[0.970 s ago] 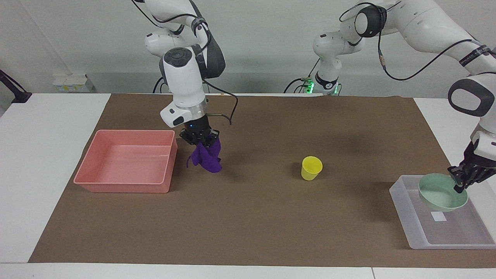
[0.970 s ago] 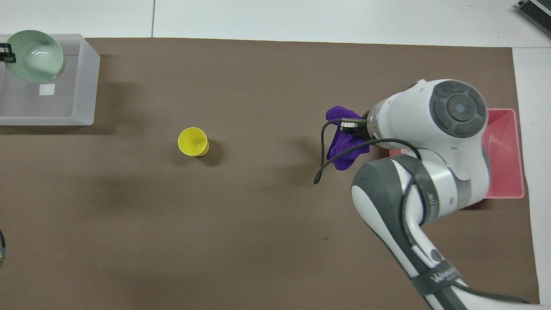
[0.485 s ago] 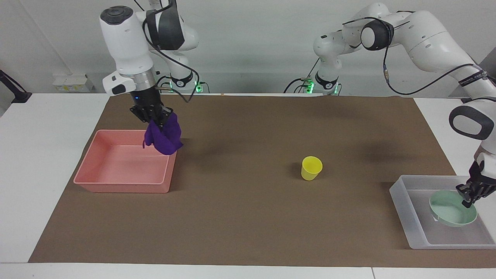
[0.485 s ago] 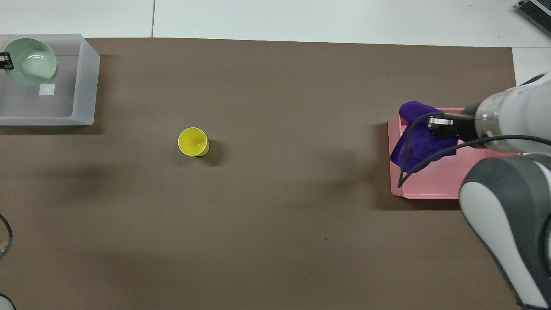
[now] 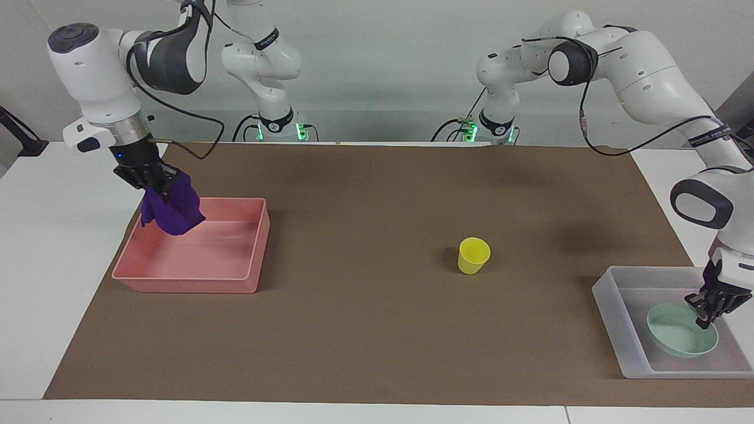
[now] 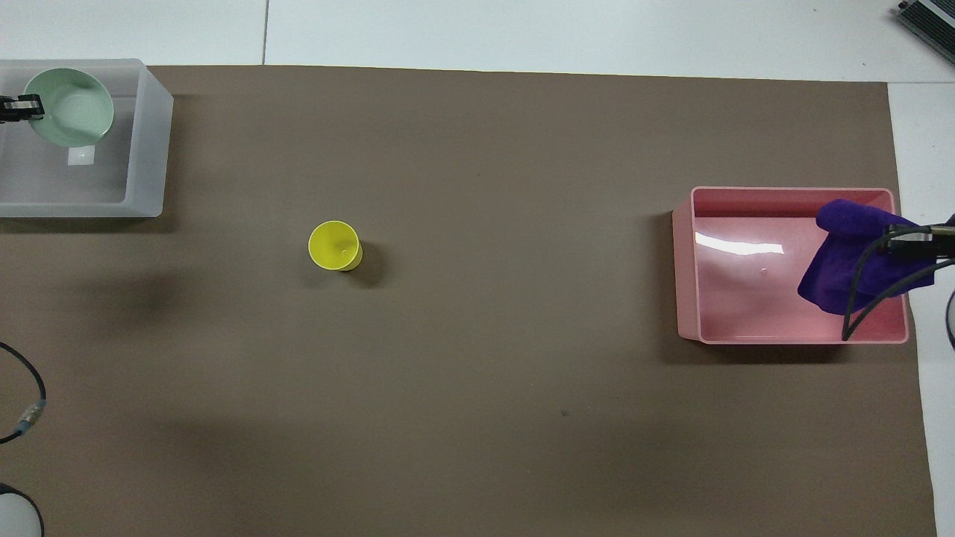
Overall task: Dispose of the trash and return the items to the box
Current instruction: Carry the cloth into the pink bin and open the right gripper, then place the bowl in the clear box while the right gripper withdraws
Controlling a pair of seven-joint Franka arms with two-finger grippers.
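Two grippers are busy: the right gripper [image 5: 154,184] pinches the limp, dark purple rag [image 5: 171,207] by its bunched top over the pink tray's [image 5: 182,281] outer edge, while the left gripper [image 5: 710,311] grips the stiff mint bowl's [image 5: 680,338] rim inside the translucent box [image 5: 615,321].
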